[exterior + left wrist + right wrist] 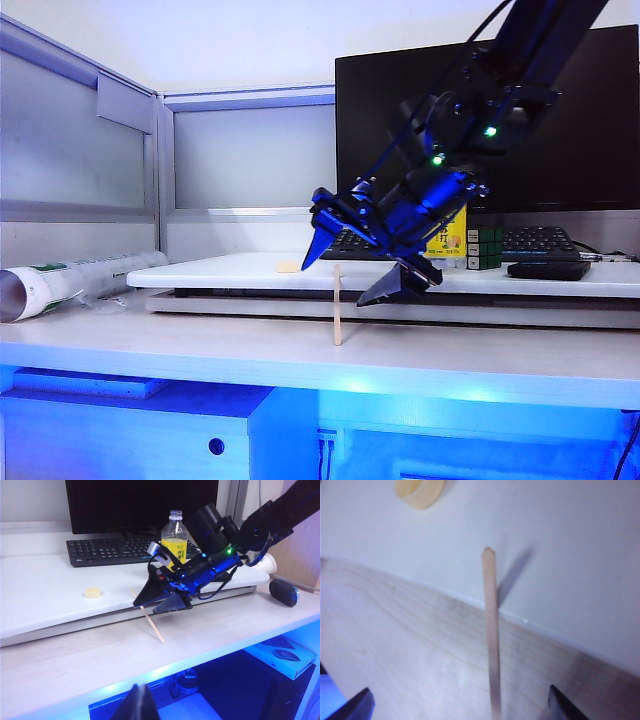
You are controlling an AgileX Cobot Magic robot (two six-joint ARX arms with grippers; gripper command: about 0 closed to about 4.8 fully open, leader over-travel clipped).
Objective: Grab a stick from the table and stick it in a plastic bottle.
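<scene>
Reaching for the stick propped against the raised board — right gripper spread wide astride it, nothing pinched; next, lower and close squarely — left gripper parked, shut and empty.

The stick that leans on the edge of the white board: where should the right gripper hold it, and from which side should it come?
Probably the free middle of the stick, between its foot on the table and its top against the raised board. It is thin and flat, so the open right gripper, already hovering over it, should descend from above and close on its two flat faces. The left gripper is far off, at the table's near edge.
</scene>
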